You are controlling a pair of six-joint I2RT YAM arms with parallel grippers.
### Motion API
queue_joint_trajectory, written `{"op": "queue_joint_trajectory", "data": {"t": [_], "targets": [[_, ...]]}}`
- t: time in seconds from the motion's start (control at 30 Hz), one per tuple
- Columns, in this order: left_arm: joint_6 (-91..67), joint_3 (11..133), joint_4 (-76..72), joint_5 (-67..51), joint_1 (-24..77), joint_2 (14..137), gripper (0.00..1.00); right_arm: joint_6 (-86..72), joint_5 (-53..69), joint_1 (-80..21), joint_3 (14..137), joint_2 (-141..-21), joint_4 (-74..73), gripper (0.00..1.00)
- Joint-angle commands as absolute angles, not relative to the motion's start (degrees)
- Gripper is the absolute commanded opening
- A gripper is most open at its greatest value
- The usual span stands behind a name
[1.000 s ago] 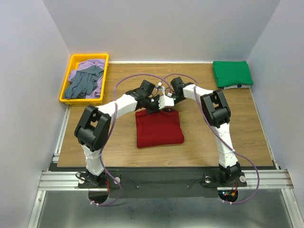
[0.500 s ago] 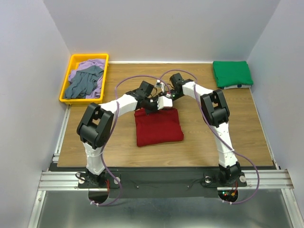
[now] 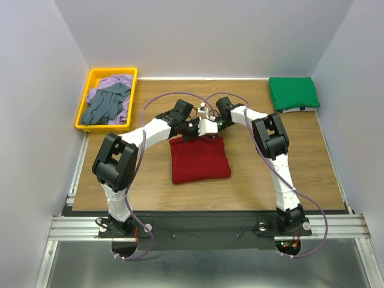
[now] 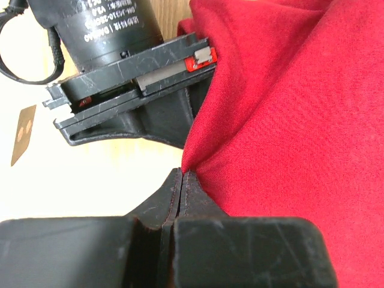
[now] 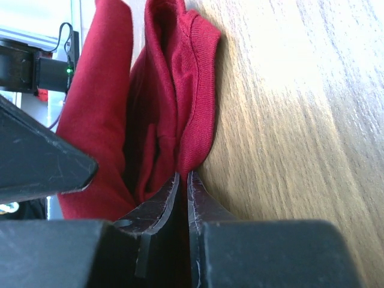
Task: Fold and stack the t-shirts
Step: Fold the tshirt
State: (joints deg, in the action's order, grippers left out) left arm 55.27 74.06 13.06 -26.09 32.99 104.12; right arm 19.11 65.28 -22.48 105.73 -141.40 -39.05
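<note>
The red shirt [image 3: 200, 162] lies folded small in the middle of the big wooden table [image 3: 288, 168]. Both grippers are at its far edge. The left gripper [image 4: 182, 175] is pinched tight on red cloth. The right gripper [image 5: 183, 177] has its tips closed on a red fold too. I think this shirt is getting its last fold. Next it needs letting go, and it stays in the middle of the table.

There is one yellow tray [image 3: 84, 99]. There are four shirts. Two are in the tray, the purple shirt [image 3: 111, 81] and the grey-blue shirt [image 3: 105, 107]. There are two grippers.
</note>
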Motion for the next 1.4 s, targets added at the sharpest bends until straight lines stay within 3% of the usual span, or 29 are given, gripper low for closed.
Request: {"op": "queue_joint_trajectory", "data": {"t": [0.0, 0.07, 0.33, 0.4, 0.47, 0.5, 0.77, 1.03, 1.17, 1.37], "targets": [[57.8, 76.7, 11.1, -23.6, 32.4, 104.1, 0.00, 21.1, 56.8, -22.9, 105.2, -143.5, -40.3, 0.13], [58.1, 75.5, 9.1, -23.2, 32.2, 105.1, 0.00, 21.0, 53.7, -22.1, 107.3, -142.7, -40.3, 0.14], [59.1, 74.1, 6.1, -24.1, 31.6, 108.6, 0.00, 24.0, 35.6, -19.3, 112.2, -136.9, -40.5, 0.43], [59.8, 74.5, 6.9, -24.7, 31.6, 109.2, 0.05, 23.7, 33.3, -18.5, 114.3, -135.6, -40.6, 0.45], [59.1, 75.8, 8.8, -25.7, 31.3, 109.2, 0.20, 23.2, 31.8, -16.7, 115.4, -134.1, -40.7, 0.48], [58.5, 76.3, 10.2, -26.3, 30.9, 108.8, 0.30, 22.9, 31.6, -15.6, 115.7, -133.5, -40.9, 0.48], [46.0, 80.4, 16.5, -35.7, 23.7, 98.3, 0.46, 17.1, 39.7, -11.8, 106.2, -124.5, -41.8, 0.48], [30.4, 70.7, 13.9, -36.7, 16.1, 92.1, 0.46, 7.7, 48.4, -11.5, 97.5, -122.4, -40.3, 0.51], [23.9, 64.6, 10.4, -36.2, 13.1, 91.1, 0.46, 4.2, 46.8, -11.5, 95.4, -122.7, -36.2, 0.51], [19.9, 62.3, 8.6, -44.2, 11.8, 92.1, 0.45, 1.9, 48.1, -11.6, 94.8, -124.2, -35.1, 0.50]]}}
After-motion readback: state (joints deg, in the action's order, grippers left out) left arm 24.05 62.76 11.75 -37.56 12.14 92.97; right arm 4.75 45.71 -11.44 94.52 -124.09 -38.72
